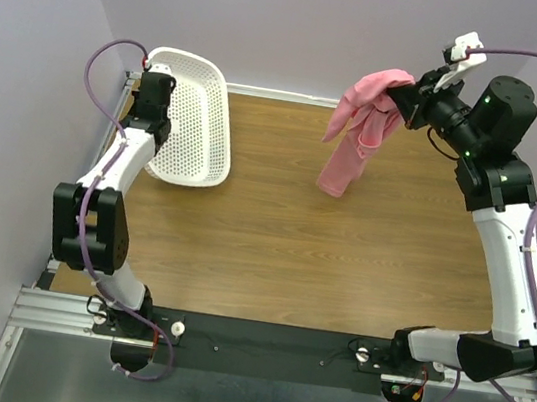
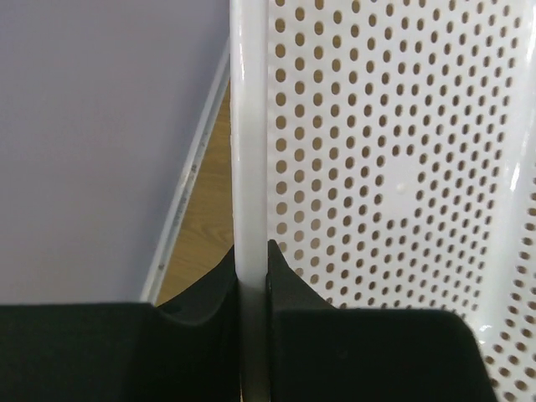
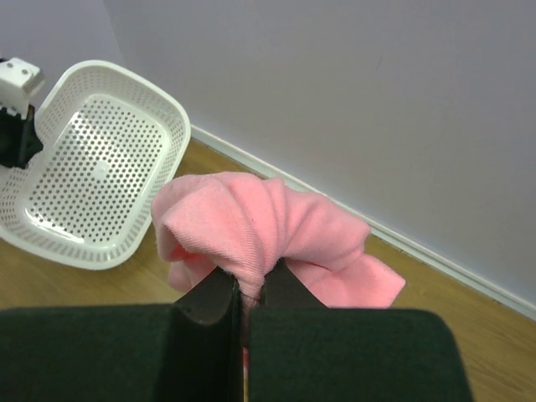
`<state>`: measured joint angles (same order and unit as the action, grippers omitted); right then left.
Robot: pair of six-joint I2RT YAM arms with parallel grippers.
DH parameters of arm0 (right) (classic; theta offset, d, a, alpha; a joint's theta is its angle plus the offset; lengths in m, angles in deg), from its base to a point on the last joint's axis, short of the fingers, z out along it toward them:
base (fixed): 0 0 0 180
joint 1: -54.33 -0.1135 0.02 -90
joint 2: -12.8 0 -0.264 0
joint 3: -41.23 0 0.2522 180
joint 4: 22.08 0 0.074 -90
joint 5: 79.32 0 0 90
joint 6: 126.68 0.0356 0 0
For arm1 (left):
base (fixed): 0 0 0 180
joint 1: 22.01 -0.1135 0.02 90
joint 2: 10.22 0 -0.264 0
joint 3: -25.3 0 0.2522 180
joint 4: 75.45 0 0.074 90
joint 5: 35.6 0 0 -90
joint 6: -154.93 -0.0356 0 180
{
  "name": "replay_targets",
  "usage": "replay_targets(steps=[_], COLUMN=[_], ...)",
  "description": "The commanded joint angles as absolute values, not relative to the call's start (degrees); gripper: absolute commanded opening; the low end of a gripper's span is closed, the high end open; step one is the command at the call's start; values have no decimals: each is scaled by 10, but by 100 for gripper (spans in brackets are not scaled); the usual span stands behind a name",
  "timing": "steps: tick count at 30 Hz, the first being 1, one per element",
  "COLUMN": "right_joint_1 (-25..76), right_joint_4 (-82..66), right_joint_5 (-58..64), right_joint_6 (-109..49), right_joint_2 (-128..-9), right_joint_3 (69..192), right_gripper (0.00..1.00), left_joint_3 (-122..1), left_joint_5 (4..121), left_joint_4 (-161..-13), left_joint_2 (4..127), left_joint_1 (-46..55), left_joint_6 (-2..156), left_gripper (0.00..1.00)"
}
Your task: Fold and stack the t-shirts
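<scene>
**A:** Where is the plain salmon-pink cotton t-shirt (image 1: 357, 138) hanging just now?

**B:** From the right hand (image 3: 247, 291), which is pinching a fold of it tightly. It is dangling in a bunch over the far right part of the brown wooden surface (image 1: 291, 250), well apart from the white perforated plastic basket (image 1: 221, 123). The left hand (image 2: 251, 255) is clamping that basket's rim.

**A:** So what is the step calling for?

**B:** Laying the shirt out flat, I'd say. The arm should be lowering slowly so the hanging end lands first, then drawing away so the cloth is spreading rather than heaping. The left hand would need to let the rim go and take a second edge.

**A:** Anything you are struggling to see?

**B:** Plenty. The collar, label and sleeves are lost in the folds, so I cannot tell which part is being pinched, or whether the bottom end is touching the surface. The right wrist view is cutting off the hanging length behind the hand, and only one shirt is showing.
</scene>
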<state>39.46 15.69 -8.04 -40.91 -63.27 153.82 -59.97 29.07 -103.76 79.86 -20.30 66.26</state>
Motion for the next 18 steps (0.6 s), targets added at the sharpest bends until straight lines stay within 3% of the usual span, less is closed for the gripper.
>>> replay_targets(steps=[1,7,9,12,13,14,16,18], right_joint_1=[397,397,397,397,397,397,397,397], right_joint_4=[127,123,123,122,122,122,122,122], right_joint_5=[-110,-117,-116,-118,-119,-122,-133,-151], right_joint_6=[-400,-405,-405,-408,-410,-410,-413,-413], right_joint_2=[-624,-623,-626,-634,-637,-641,-651,-659], right_joint_3=[1521,1501,1501,1500,1500,1497,1497,1497], right_gripper=[1,0,1,1,1,1,0,1], left_joint_3=[-644,-749,-795,-889,-908,-922,-953,-979], left_joint_5=[273,243,221,191,187,190,185,178], left_joint_4=[-1014,-1037,-1041,-1092,-1112,-1113,-1116,-1122], left_joint_2=[875,989,1011,1066,1073,1076,1071,1061], left_joint_1=[-234,-268,-281,-312,-317,-319,-319,-317], left_joint_6=[524,490,495,533,555,561,582,598], left_gripper=[0,1,5,27,40,66,98,98])
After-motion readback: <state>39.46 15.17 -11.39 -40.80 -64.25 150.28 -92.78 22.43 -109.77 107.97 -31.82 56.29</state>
